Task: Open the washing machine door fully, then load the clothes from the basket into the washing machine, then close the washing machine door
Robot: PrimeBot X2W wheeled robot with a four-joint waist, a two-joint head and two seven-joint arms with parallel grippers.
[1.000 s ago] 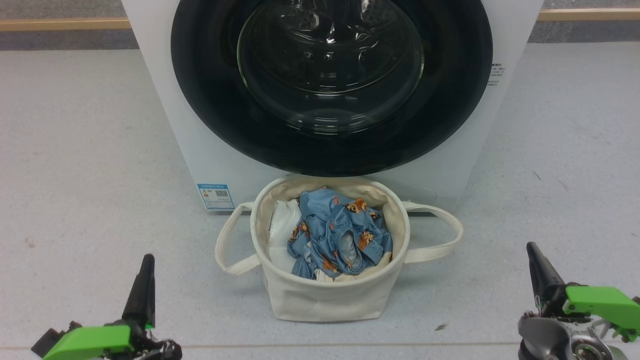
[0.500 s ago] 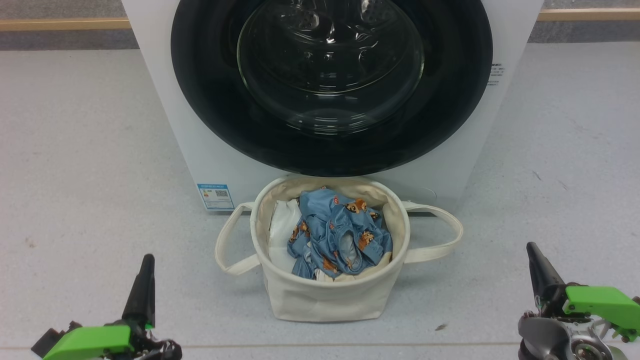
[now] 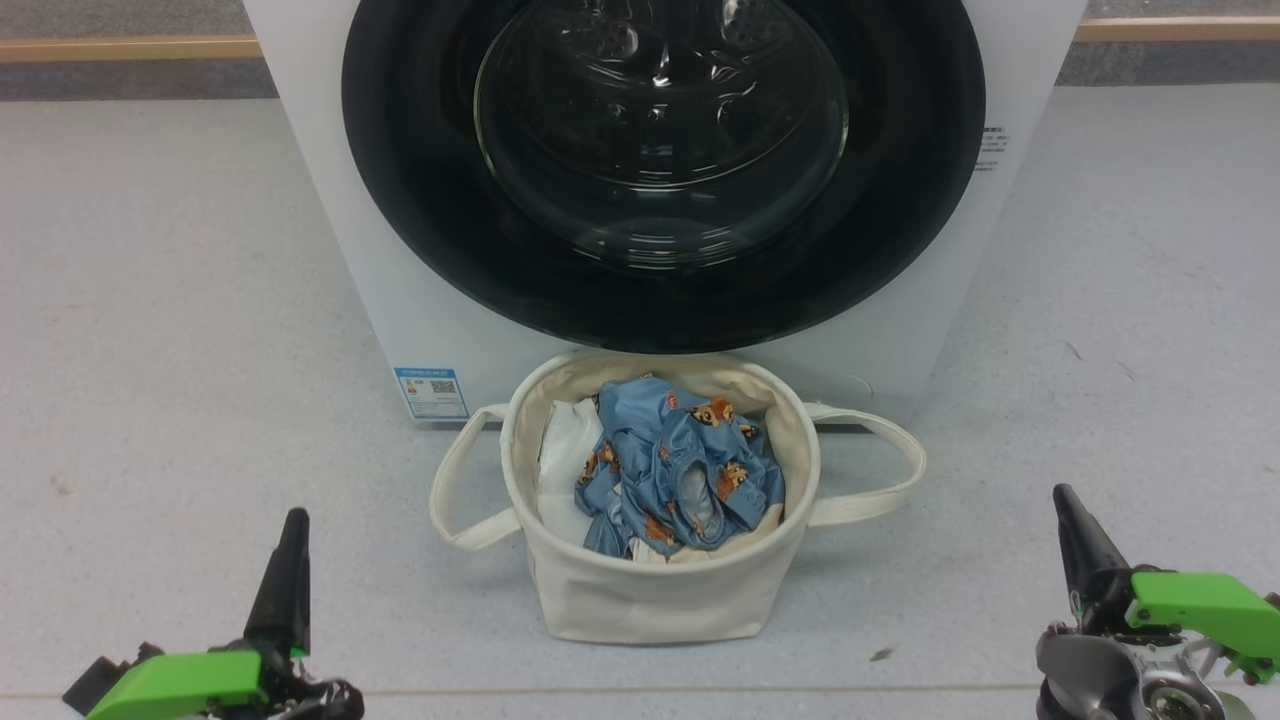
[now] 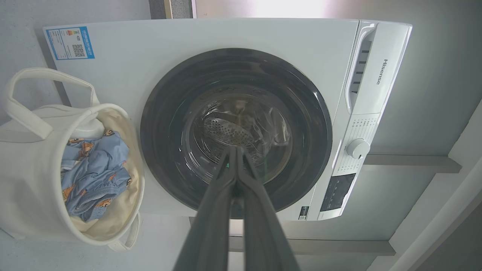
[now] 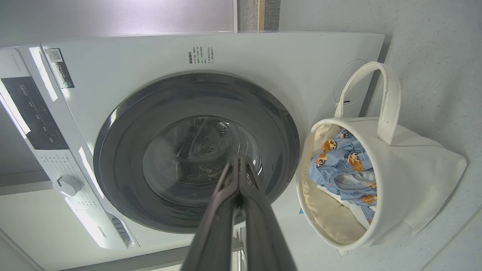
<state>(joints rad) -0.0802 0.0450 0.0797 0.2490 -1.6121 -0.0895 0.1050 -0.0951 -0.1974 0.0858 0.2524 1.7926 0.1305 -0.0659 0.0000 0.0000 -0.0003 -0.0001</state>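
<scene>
The white washing machine stands ahead with its round black-rimmed glass door shut flat against the front. Right before it on the floor sits the cream canvas basket, holding the blue animal-print clothes. The basket also appears in the left wrist view and right wrist view. My left gripper rests low at the left, fingers pressed together, holding nothing. At the lower right my right gripper is likewise shut and empty. Both are well short of the basket and door.
A white cushion-like lump lies in the basket's left side. The washer's control panel with knob and a blue label are on its front. Grey floor spreads on both sides.
</scene>
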